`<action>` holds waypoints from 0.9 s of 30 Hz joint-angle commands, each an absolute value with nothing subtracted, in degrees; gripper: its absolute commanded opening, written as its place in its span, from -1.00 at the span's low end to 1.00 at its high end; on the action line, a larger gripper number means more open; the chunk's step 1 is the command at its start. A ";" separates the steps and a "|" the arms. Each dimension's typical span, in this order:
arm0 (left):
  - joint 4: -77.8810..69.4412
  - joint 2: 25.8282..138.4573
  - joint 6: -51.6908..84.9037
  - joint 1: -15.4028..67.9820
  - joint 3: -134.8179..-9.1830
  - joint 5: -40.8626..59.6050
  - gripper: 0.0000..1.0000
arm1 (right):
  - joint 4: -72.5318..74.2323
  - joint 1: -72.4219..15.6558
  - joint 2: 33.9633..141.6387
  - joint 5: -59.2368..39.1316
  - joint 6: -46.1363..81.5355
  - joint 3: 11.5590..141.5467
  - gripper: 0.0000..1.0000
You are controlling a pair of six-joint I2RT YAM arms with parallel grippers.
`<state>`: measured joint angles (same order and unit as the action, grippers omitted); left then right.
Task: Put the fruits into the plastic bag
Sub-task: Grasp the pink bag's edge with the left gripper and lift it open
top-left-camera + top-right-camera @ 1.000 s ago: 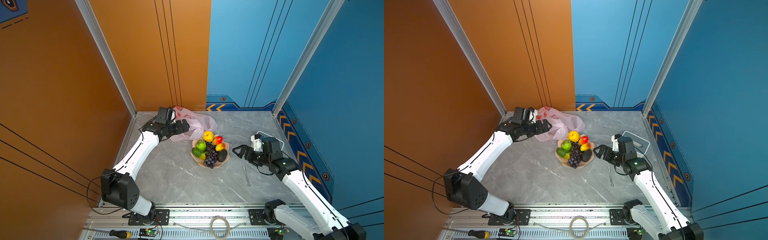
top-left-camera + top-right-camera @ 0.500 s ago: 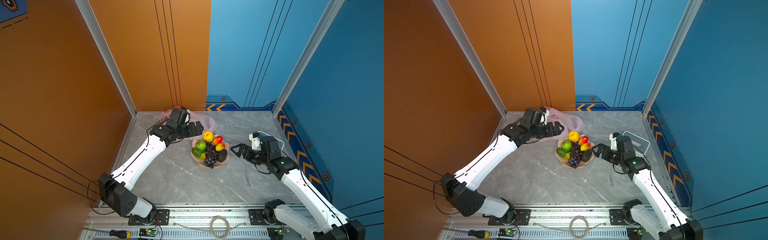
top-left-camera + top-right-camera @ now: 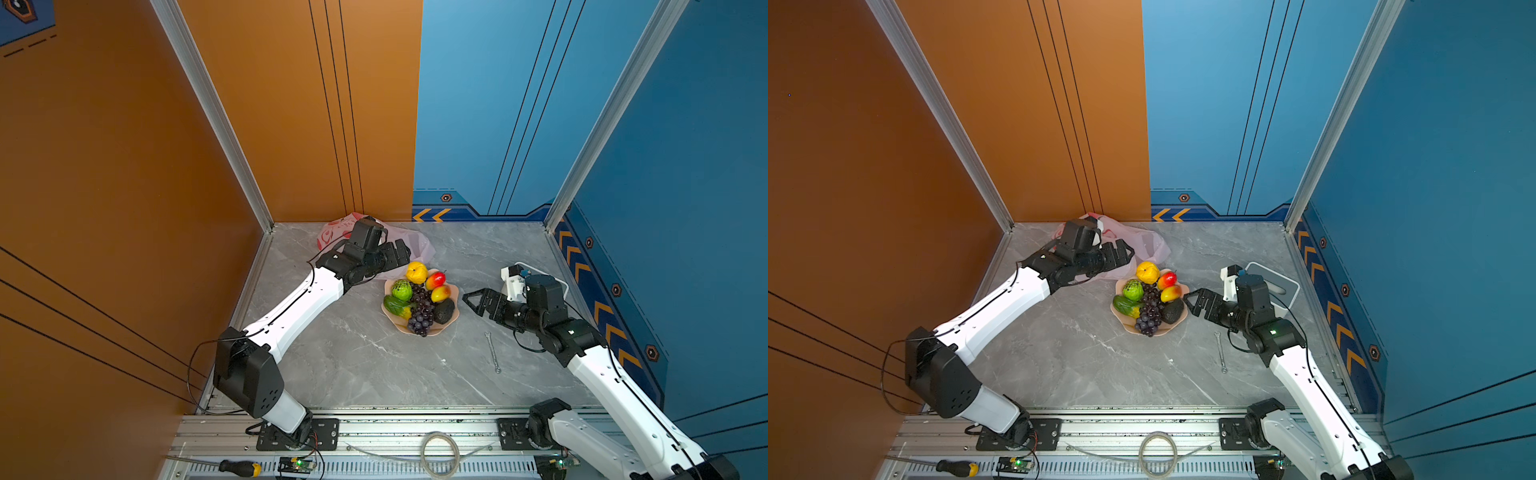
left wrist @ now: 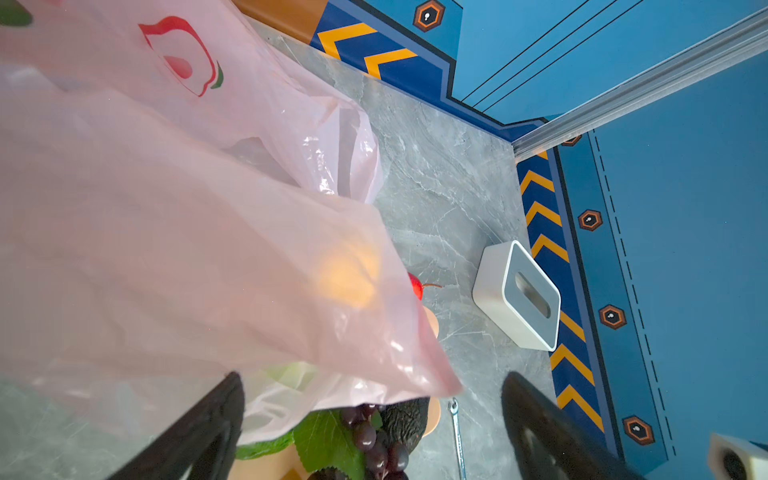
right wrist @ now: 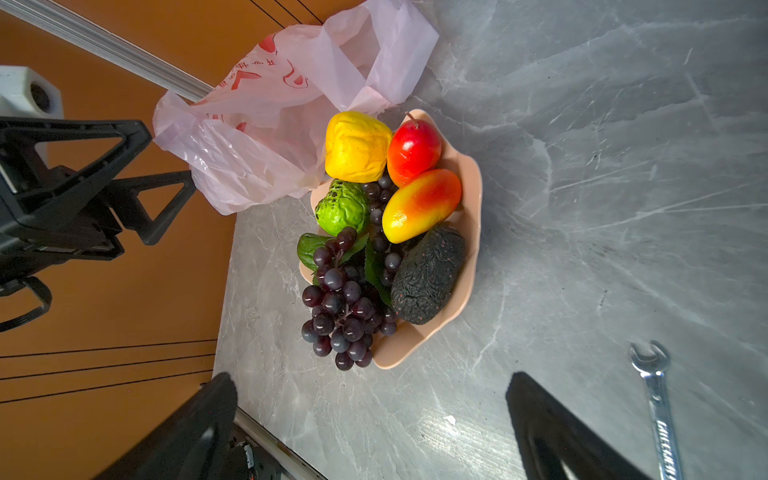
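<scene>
The fruits are piled in a peach bowl [image 3: 432, 332] mid-table: lemon [image 5: 357, 145], two red-yellow ones [image 5: 413, 147] [image 5: 419, 205], black avocado [image 5: 428, 280], purple grapes [image 5: 340, 316], bumpy green ball [image 5: 343, 208] and a green oblong [image 3: 395, 304]. The pale-pink plastic bag [image 3: 413, 241] [image 3: 1152, 245] lies crumpled just behind the bowl. My left gripper [image 3: 400, 252] [image 3: 1124, 252] hovers open over the bag's near edge. In the left wrist view bag film [image 4: 208, 249] hangs between its wide-apart fingers and hides most of the fruits. My right gripper [image 3: 469, 302] [image 5: 370, 377] stands open and empty right of the bowl.
A wrench [image 3: 492, 351] lies on the table right of the bowl, close to the right arm. A white tissue box [image 3: 1273, 286] stands at the right wall. Orange and blue walls close in the back and sides. A screwdriver [image 3: 239, 467] rests on the front rail.
My left arm has moved a little rightward, still over the bag. The right gripper has stayed nearly in place. Both stayed open.
</scene>
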<state>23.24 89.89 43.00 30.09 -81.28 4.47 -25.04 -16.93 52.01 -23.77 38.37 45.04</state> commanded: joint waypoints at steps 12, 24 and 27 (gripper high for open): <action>11.41 97.05 45.96 30.84 -80.60 0.96 0.94 | -26.38 -17.23 51.14 -22.85 37.68 44.93 1.00; 1.77 102.94 44.74 31.82 -83.99 -0.31 0.88 | -26.44 -17.67 50.46 -22.69 37.93 43.78 1.00; 0.02 103.93 44.91 31.80 -84.55 0.00 0.82 | -26.54 -17.67 50.14 -22.62 37.92 43.49 1.00</action>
<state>3.46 103.26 45.50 31.46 -82.43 0.99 -25.04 -17.32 51.22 -23.77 38.39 44.27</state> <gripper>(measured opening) 0.918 0.993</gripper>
